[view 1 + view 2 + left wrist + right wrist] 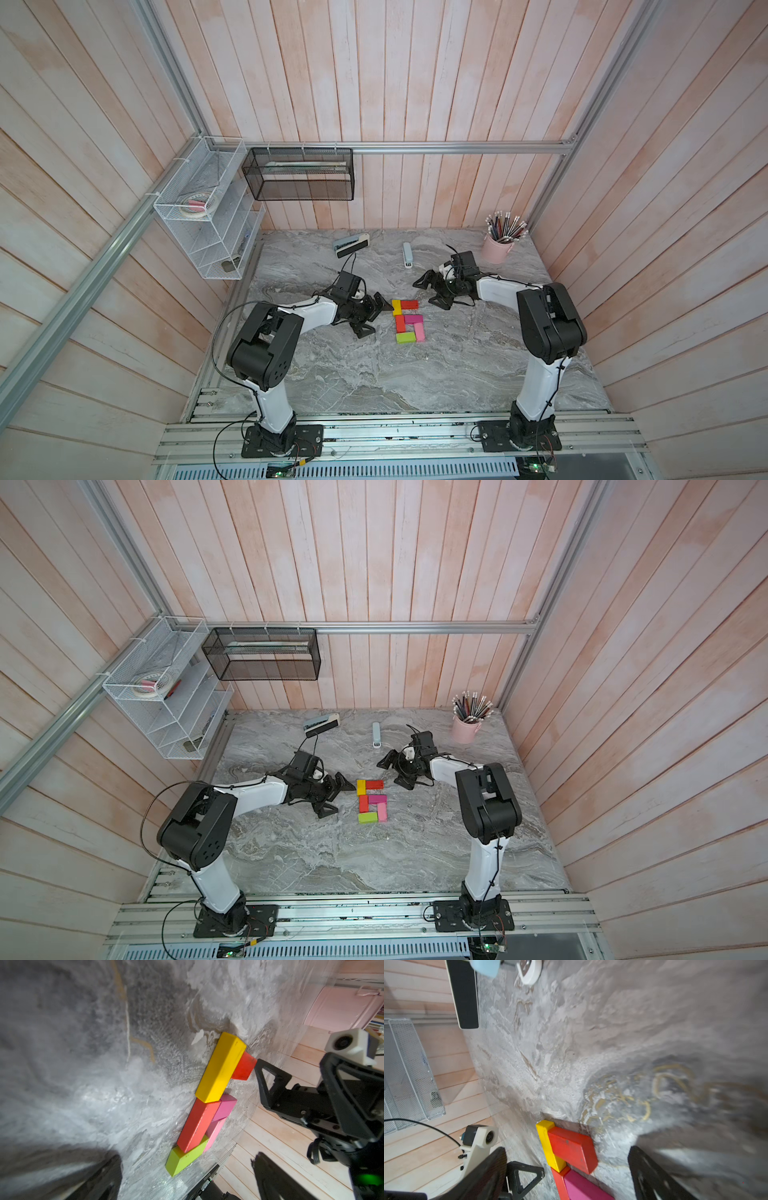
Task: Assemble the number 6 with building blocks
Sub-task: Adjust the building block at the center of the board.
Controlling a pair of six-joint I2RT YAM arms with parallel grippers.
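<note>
My left arm stretches low over the surface (pixel 457 374), forearm nearly level. The left tool (pixel 376 318) is spread wide and empty, with one fingertip just beside the yellow brick (pixel 397 307). My right arm folds in from the opposite side, wrist dipped. The right tool (pixel 428 294) is released too, holding nothing, near the top red brick (pixel 409 304). The 6 (pixel 411 319) lies flat between both tools, its bricks touching.

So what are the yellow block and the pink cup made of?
The yellow block looks like painted wood: solid, with a dull coat and small dark nicks in the paint. It could also be plastic. The pink cup looks like painted metal, going by its smooth, thin wall with a faint seam, though that isn't certain.
</note>
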